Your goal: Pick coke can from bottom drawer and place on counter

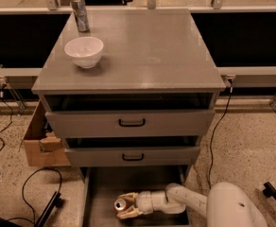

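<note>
The coke can [120,205] stands in the open bottom drawer [100,183], its silver top facing up, near the drawer's middle front. My gripper [127,205] reaches in from the right, low over the drawer floor, with one finger behind the can and one in front of it, close around it. The white arm [194,202] runs back to the lower right. The counter [147,46] is the grey cabinet top above, with wide bare surface at its centre and right.
A white bowl [83,51] and a tall silver-grey can [80,13] sit on the counter's left back part. Two slightly open drawers with black handles [132,123] overhang the open bottom drawer. A cardboard box [41,143] and cables lie on the floor at left.
</note>
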